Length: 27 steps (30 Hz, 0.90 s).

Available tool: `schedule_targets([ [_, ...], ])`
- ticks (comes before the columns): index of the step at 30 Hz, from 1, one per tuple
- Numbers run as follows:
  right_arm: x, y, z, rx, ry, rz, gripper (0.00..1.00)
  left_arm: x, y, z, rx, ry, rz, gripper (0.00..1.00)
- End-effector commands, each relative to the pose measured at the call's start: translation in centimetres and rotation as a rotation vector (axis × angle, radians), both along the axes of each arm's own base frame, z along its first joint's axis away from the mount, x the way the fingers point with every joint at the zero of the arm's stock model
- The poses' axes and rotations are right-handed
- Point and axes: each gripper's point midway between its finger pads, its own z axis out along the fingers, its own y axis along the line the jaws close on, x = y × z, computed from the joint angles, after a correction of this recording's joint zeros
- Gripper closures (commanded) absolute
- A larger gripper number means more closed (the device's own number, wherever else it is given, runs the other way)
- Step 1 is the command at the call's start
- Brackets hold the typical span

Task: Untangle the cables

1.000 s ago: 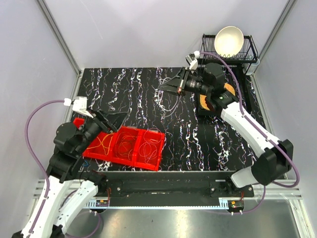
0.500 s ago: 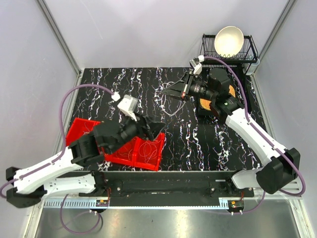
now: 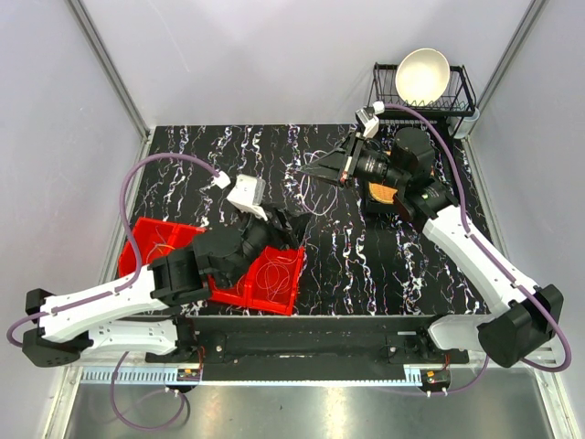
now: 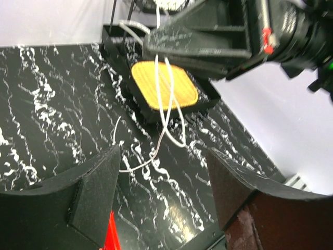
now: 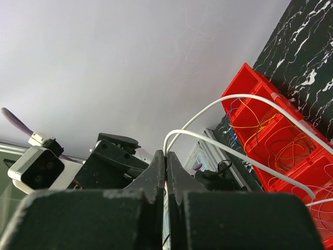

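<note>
The black marbled surface (image 3: 228, 155) is carrying everything, and the two arms are facing each other over its middle. The right arm (image 3: 475, 251) is hovering at the far right with the right jaws clenched on a white cable (image 5: 244, 95), holding it up off the surface. The left arm (image 3: 101, 306) is hanging over the red bin (image 5: 247, 73) with the left jaws released and wide, pointing at that cable with nothing between them. The cable is dangling as a doubled loop from the pinch, in front of the black block with the orange pad (image 4: 143, 83), its tail trailing on the surface. The other thin loops (image 5: 281, 151), orange and yellow, are lying in the bin's compartments at the near left.

The step in hand looks like a second grasp on the dangling cable. To do it well, the left jaws should be coming in level, straddling one strand below the pinch rather than both. They should be closing only once that strand is sitting deep between them. The right jaws should be gripping firmly, since so thin a wire is apt to slip or swing aside.
</note>
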Motion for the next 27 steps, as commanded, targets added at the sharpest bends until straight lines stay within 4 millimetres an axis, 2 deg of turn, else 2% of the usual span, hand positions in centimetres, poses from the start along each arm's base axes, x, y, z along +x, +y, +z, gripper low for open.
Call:
schedule_targets([
  [1, -1.4, -0.3, 1.3, 0.029, -0.027, 0.023, 1.00, 0.4, 0.4, 2.9, -0.096, -0.066, 0.032, 0.30],
  [5, -1.7, -0.4, 1.7, 0.039, -0.028, 0.032, 1.00, 0.7, -0.5, 3.1, -0.081, -0.076, 0.027, 0.33],
  [10, -2.4, -0.5, 2.2, 0.050, -0.029, 0.048, 1.00, 1.5, -1.4, 2.1, -0.036, -0.064, 0.061, 0.50],
  [13, -2.8, -0.7, 2.5, 0.057, -0.029, 0.050, 1.00, 1.8, -1.9, 1.7, -0.023, -0.060, 0.073, 0.51],
  [14, -2.9, -0.7, 2.6, 0.059, -0.027, 0.051, 1.00, 1.9, -1.9, 1.9, -0.030, -0.062, 0.075, 0.56],
  [17, -3.3, -0.8, 2.6, 0.066, -0.024, 0.058, 1.00, 2.3, -1.6, 2.0, -0.039, -0.059, 0.113, 1.00],
  [24, -3.7, -0.9, 1.8, 0.078, 0.002, 0.072, 1.00, 2.5, -0.8, 2.7, -0.053, -0.069, 0.149, 1.00],
  [25, -3.7, -0.9, 1.7, 0.076, 0.001, 0.072, 0.95, 2.5, -0.7, 2.8, -0.049, -0.074, 0.146, 1.00],
  [26, -3.6, -0.9, 1.5, 0.068, 0.006, 0.070, 0.82, 2.5, -0.5, 3.0, -0.052, -0.078, 0.148, 1.00],
  [27, -3.4, -0.9, 1.4, 0.056, -0.017, 0.064, 0.46, 2.5, -0.2, 3.2, -0.054, -0.079, 0.159, 1.00],
])
